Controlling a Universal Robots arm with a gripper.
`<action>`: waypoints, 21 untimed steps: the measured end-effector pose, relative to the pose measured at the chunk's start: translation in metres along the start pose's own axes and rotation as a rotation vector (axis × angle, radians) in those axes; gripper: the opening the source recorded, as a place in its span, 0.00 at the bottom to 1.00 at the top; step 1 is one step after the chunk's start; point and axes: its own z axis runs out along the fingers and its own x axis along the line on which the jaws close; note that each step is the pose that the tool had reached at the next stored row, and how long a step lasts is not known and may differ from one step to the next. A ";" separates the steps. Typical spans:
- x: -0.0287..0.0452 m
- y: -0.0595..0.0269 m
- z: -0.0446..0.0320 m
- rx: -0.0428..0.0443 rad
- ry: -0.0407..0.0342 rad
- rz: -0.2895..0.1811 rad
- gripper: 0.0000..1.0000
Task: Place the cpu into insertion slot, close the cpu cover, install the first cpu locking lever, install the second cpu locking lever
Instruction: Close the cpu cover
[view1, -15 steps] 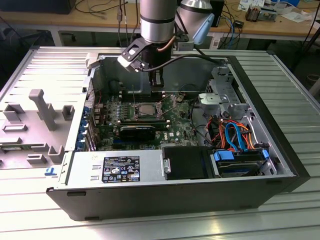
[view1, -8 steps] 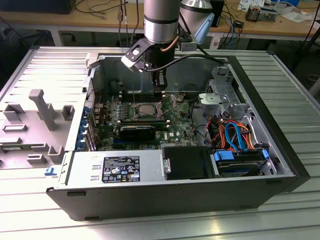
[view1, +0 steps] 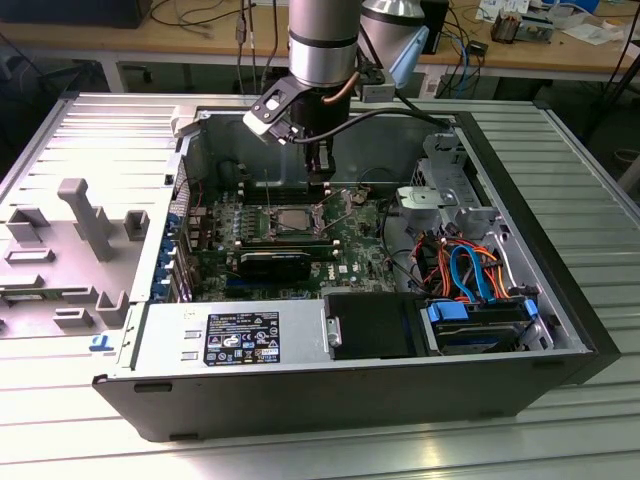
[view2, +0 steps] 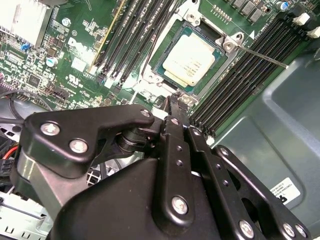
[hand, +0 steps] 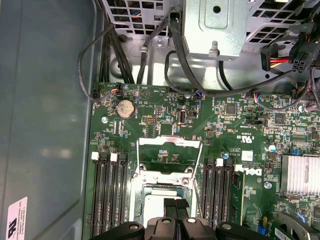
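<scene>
Ribbed aluminium surface holding an open dark grey computer case laid on its side, with cluttered wooden workbenches behind. Grey robot arm reaching straight down into the case, black jaws at its end closed together, finger against finger.

Directly beneath the jaws, green circuit board bearing the square, silver-rimmed insertion slot. Small flat square silver-grey cpu already seated level in that slot, just ahead of the jaw tips in the second wrist view. Jaw tips a few centimetres above the slot's near edge, clear of it.

Thin silver cpu cover, a metal frame with a square window, swung open off the chip just beyond the jaws in the first wrist view, green board visible through the window. Thin silver wire locking lever sticking out from a slot corner, slanting across long black memory slots, off to one side of the jaws.

Farther from the jaws, ribbed silver heatsink and round coin battery on the board. Bundled orange and blue cables toward the exterior view's right.
</scene>
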 end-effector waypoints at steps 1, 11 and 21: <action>0.0000 0.0000 0.0000 0.0000 0.0000 0.000 0.11; -0.0003 0.0051 0.0004 0.0000 0.0000 0.000 0.11; -0.0018 0.0303 0.0023 0.0002 -0.0022 0.000 0.11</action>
